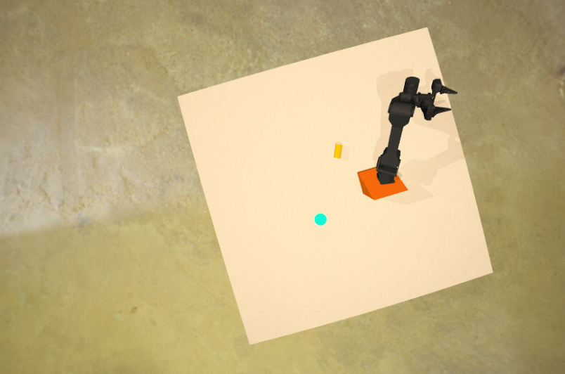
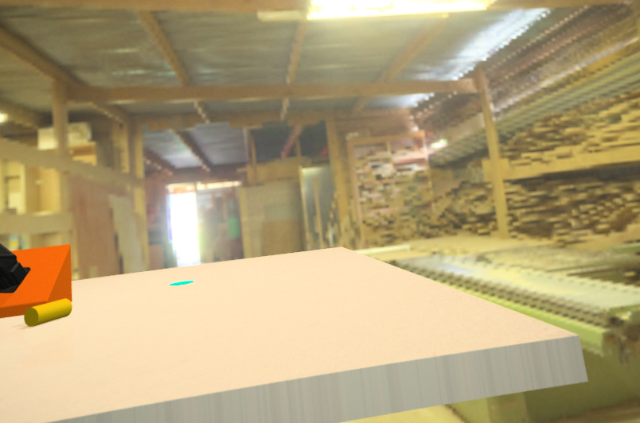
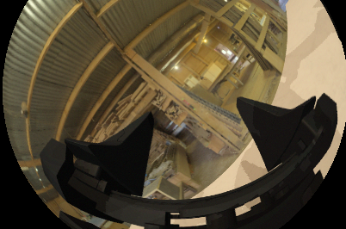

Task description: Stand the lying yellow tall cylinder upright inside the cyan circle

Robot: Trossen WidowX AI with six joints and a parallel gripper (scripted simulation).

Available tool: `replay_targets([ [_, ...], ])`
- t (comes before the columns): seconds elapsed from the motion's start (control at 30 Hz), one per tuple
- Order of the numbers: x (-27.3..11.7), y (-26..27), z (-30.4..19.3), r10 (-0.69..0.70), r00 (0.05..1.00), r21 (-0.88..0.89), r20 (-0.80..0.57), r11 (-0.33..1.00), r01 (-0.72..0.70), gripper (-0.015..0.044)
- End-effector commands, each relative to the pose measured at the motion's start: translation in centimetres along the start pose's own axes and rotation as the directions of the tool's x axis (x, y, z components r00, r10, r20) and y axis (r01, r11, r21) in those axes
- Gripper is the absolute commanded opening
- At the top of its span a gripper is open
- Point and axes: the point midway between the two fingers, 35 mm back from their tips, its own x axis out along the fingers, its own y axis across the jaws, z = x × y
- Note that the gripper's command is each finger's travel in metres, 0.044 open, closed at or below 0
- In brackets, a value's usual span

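The yellow cylinder (image 1: pixel 338 150) (image 2: pixel 48 312) lies on its side on the pale table top. The cyan circle (image 1: pixel 320 218) (image 2: pixel 181 283) is a flat disc on the table, with nothing on it. My gripper (image 1: pixel 454 100) (image 3: pixel 196 109) is open and empty. In the top view it is at the table's right edge, far from the cylinder and the circle. In the exterior view the gripper is out of view. The wrist view shows neither the cylinder nor the circle.
The orange base block (image 1: pixel 381 188) (image 2: pixel 37 278) carries the arm and stands to the right of the cylinder and circle in the top view. The square table top (image 1: pixel 263 275) (image 2: pixel 320 327) ends in open edges on all sides.
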Motion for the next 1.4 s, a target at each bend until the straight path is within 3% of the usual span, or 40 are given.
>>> replay_targets([
  [0.0, -0.1, 0.0, 0.0, 0.0, 1.0, -0.002, -0.003, 1.0, 0.0, 0.0374],
  [0.1, -1.0, 0.4, -0.8, 0.001, 0.999, -0.028, -0.045, 1.0, -0.003, 0.0309],
  [0.37, -7.5, 2.8, -4.2, 0.007, 0.954, -0.179, -0.301, 0.982, -0.064, 0.0309],
  [0.67, -15.8, 5.3, -6.3, 0.006, 0.82, -0.313, -0.572, 0.923, -0.224, 0.0309],
  [1.0, -25.7, 7.6, -6.3, -0.008, 0.578, -0.349, -0.816, 0.803, -0.482, 0.0309],
  [1.37, -36.2, 9.3, -3.2, -0.039, 0.236, -0.207, -0.971, 0.635, -0.744, 0.0309],
])
